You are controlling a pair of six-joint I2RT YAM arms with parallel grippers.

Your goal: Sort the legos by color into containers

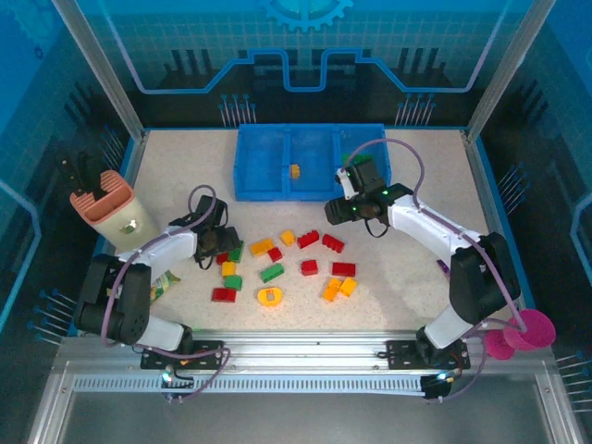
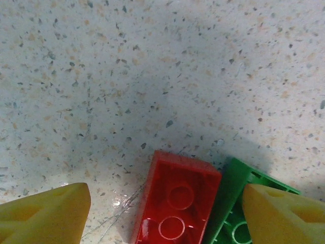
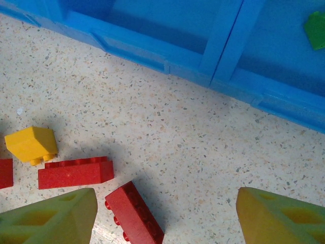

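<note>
— How many bricks sit in the three-compartment tray [image 1: 277, 192]?
— Two: one orange brick [image 1: 294, 170] in the middle, one green brick [image 3: 316, 29] on the right. Others lie loose nearer.
— Grippers?
— Left gripper [image 2: 162, 199] spread, a red brick [image 2: 177, 203] between its fingers; right gripper [image 3: 167, 203] apart, empty.

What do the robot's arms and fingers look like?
The left arm and right arm are white tubes with black joints. A purplish-grey cable loops along each. Small green lights glow near the right wrist. The left fingers and right fingers are yellow wedges with hollow cut-outs.
</note>
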